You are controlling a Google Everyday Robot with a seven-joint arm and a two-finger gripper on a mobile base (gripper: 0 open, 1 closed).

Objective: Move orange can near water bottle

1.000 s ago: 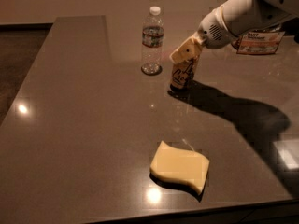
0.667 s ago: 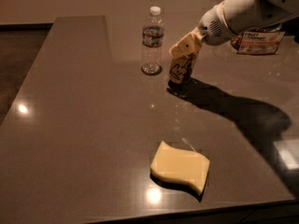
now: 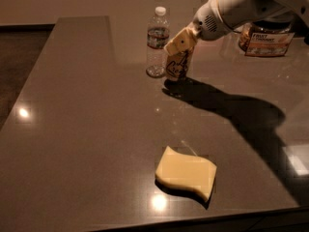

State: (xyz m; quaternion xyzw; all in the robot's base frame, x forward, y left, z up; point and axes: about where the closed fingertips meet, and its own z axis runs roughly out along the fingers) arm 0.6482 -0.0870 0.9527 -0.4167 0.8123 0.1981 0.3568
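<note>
Table (image 3: 72, 129): sponge (image 3: 186, 173) near front edge. Labelled jar (image 3: 268, 41) back right, contents unclear. Water bottle (image 3: 157, 42) upright, capped, fill level unclear. Orange can (image 3: 177, 69) upright just right of it, gripper (image 3: 179, 45) fingers opening at its top.

The orange can (image 3: 177, 67) is seen as a small copper-orange drink can with dark cursive lettering on its side. It is about upright, its upper part close to the opening gripper (image 3: 181, 41), which is placed directly over it. Whether its base touches the tabletop (image 3: 87, 129) cannot be told. The water bottle (image 3: 157, 42), clear plastic with a white cap and a dark label band, is stood upright just beside the can, leftward in the view, and is the taller.
</note>
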